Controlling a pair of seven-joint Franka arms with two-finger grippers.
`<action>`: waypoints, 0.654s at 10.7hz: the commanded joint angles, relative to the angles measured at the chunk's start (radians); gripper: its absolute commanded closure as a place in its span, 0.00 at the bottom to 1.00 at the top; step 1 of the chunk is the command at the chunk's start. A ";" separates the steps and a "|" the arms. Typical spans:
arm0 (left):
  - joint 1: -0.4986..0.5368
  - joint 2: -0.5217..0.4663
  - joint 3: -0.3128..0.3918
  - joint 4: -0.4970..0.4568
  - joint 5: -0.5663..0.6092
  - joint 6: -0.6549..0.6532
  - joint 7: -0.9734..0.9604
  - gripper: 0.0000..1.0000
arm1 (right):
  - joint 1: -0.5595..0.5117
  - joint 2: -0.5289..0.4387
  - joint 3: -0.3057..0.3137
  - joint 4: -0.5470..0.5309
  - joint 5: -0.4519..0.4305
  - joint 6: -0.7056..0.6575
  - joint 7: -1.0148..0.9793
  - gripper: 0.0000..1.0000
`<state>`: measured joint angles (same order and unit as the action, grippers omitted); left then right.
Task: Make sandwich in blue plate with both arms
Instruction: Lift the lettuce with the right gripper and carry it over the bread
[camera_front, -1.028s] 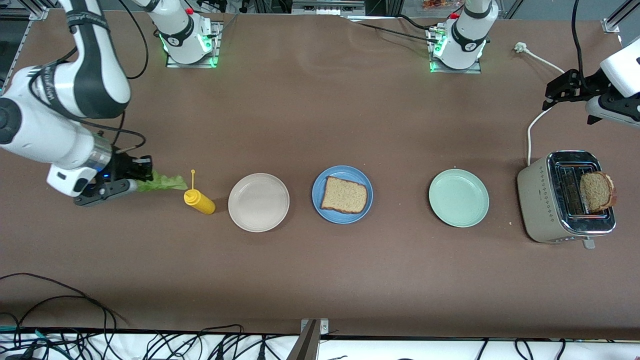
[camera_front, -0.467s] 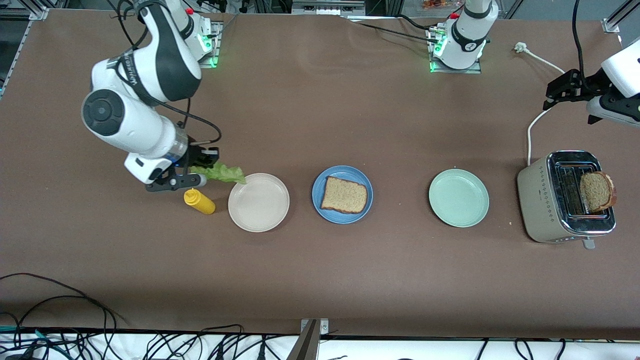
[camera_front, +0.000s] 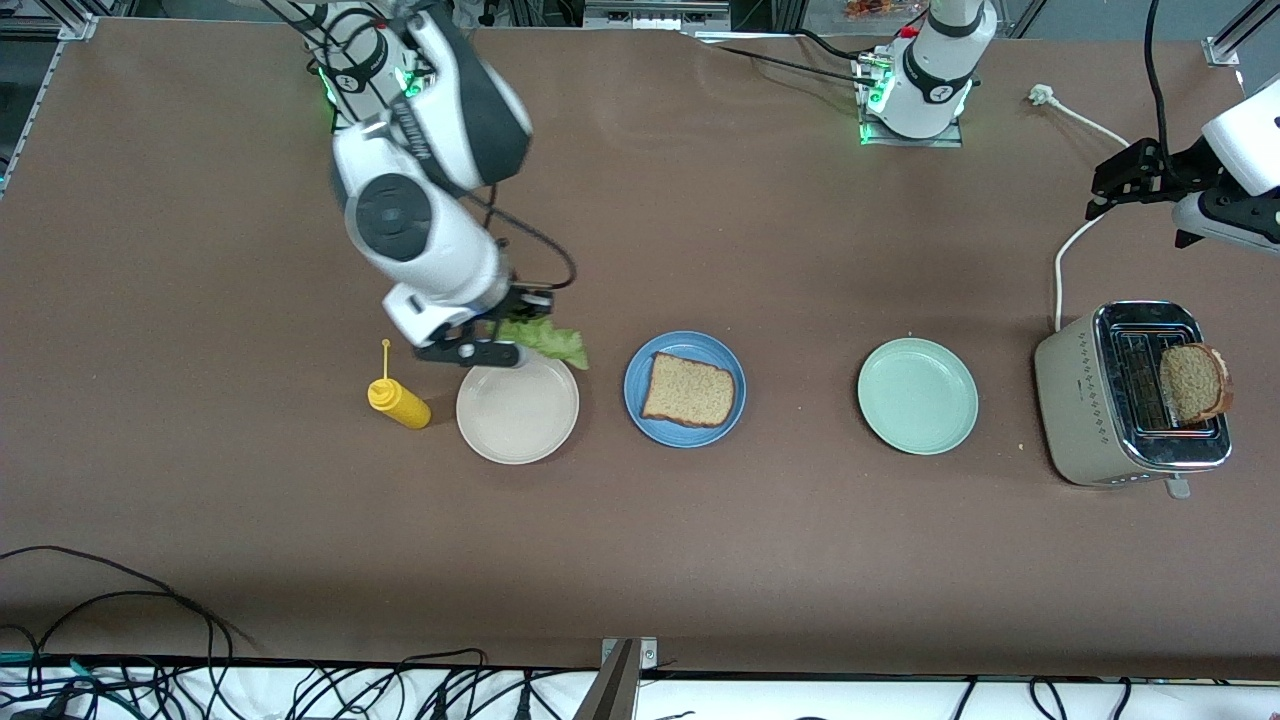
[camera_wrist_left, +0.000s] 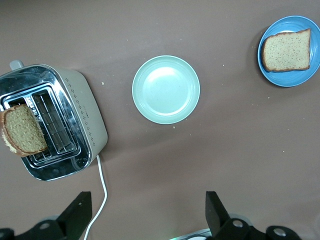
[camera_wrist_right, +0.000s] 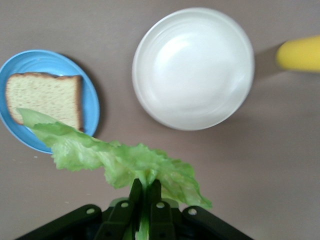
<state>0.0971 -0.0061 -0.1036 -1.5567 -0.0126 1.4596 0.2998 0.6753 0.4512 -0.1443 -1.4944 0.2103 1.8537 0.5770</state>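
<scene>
Lettuce, a ruffled green leaf (camera_wrist_right: 115, 160), hangs pinched in my shut right hand (camera_front: 505, 340) over the beige-white plate (camera_front: 517, 420), bound for the bread slice (camera_front: 688, 391) on the round blue plate (camera_front: 640, 372); my left hand (camera_front: 1135, 178) waits wide open above the surface (camera_front: 640, 540) near the toaster (camera_front: 1075, 400).

Glossy chrome-topped toaster (camera_front: 1135, 400), matt brown tabletop (camera_front: 700, 560), ruffled lettuce (camera_front: 548, 341).

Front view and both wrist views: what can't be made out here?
- Beige-white plate: front view, its rim nearest the robots is covered by the right gripper and lettuce leaf.
- Toaster: lower part of the bread slice is hidden in the slot.
- Left gripper: left wrist view, cut off by the picture's edge.
- Lettuce and plates: right wrist view, motion-blurred.
</scene>
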 joint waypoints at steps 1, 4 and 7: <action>0.006 -0.011 -0.001 -0.011 -0.017 -0.016 0.007 0.00 | 0.137 0.168 -0.040 0.205 0.006 -0.031 0.257 1.00; 0.006 -0.011 -0.001 -0.009 -0.017 -0.016 0.007 0.00 | 0.239 0.276 -0.063 0.293 0.009 0.022 0.441 1.00; 0.013 -0.011 0.001 -0.009 -0.017 -0.018 0.007 0.00 | 0.283 0.372 -0.051 0.353 0.015 0.149 0.617 1.00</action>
<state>0.0980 -0.0061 -0.1038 -1.5579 -0.0129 1.4501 0.2998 0.9266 0.7257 -0.1799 -1.2444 0.2103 1.9460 1.0763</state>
